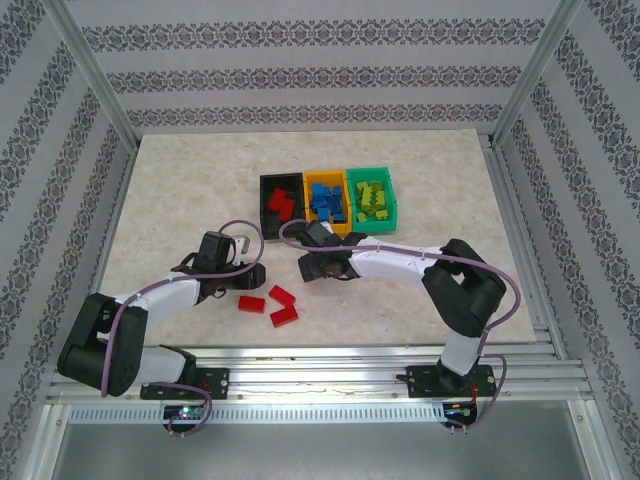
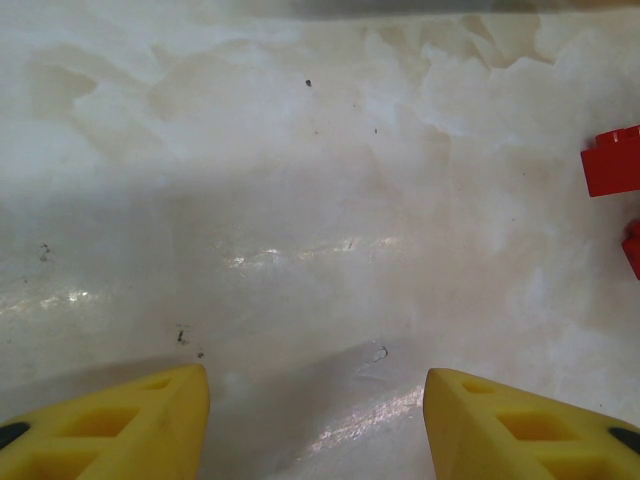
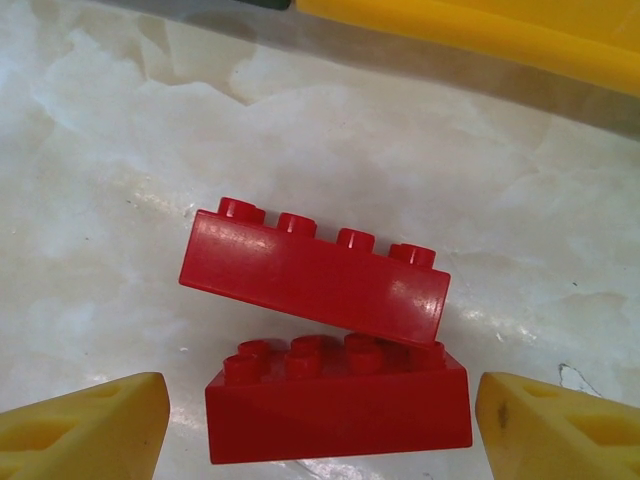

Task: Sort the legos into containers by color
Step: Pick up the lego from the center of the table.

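Right wrist view: a tilted red lego (image 3: 315,275) lies beside another red lego (image 3: 335,415) that sits between the released right hand's (image 3: 320,400) empty fingers, with both long axes running finger to finger.

A robotics lab test cell is appearing here: aluminium posts (image 1: 100,85) are framing patterned wall panels (image 1: 300,75) that are enclosing a marble-look tabletop (image 1: 180,190) at 9, 12 and 3 o'clock. At 6 o'clock, a slotted aluminium rail (image 1: 320,365) is carrying two bolted arm bases (image 1: 185,382).
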`<state>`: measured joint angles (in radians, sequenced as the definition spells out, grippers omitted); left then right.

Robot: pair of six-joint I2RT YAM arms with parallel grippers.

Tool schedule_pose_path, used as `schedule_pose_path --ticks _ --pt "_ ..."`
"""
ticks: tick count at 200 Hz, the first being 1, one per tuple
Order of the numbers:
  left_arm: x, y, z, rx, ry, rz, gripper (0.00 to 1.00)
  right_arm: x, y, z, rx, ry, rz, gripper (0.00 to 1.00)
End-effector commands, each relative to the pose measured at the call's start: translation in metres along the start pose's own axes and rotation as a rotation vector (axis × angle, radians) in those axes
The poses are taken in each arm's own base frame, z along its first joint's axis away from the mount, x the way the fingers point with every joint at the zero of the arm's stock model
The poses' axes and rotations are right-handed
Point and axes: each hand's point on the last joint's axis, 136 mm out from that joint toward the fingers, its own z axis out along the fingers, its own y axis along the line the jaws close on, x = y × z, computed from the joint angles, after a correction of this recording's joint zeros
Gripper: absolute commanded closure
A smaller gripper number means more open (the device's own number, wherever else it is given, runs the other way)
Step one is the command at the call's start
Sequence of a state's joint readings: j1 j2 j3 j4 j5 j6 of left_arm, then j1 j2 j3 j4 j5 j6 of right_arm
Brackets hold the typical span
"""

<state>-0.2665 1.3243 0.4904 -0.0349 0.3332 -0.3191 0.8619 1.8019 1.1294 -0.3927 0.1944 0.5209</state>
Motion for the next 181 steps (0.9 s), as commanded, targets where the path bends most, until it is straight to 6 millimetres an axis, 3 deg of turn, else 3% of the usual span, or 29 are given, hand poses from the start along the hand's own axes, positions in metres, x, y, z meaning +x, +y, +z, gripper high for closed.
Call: schedule_pose_path --ticks 1,25,45,72,94,137,181 --pt "-0.015 -0.004 -0.003 0.016 -0.044 -0.001 0.41 0.016 -0.009 0.014 0.054 0.048 -0.023 0.20" --pt "-0.015 -0.003 -0.003 0.015 -0.045 -0.001 0.41 0.021 -0.012 0.021 0.072 0.064 -0.028 0.21" --pt "-0.015 -0.004 -0.003 0.017 -0.045 -0.001 0.41 0.021 -0.009 0.021 0.051 0.065 -0.027 0.29" --pt "-0.015 -0.004 -0.003 0.018 -0.045 -0.001 0.41 0.014 -0.007 0.013 0.037 0.044 -0.032 0.45" --pt "-0.015 -0.004 -0.003 0.017 -0.045 -0.001 0.41 0.004 -0.005 0.000 0.023 0.014 -0.043 0.46" --pt "-0.015 -0.004 -0.002 0.018 -0.046 -0.001 0.41 -0.043 0.014 -0.032 -0.038 -0.092 -0.088 0.45" --pt "-0.015 -0.003 -0.002 0.013 -0.045 -0.001 0.41 -0.108 0.034 -0.036 -0.116 -0.156 -0.105 0.44"
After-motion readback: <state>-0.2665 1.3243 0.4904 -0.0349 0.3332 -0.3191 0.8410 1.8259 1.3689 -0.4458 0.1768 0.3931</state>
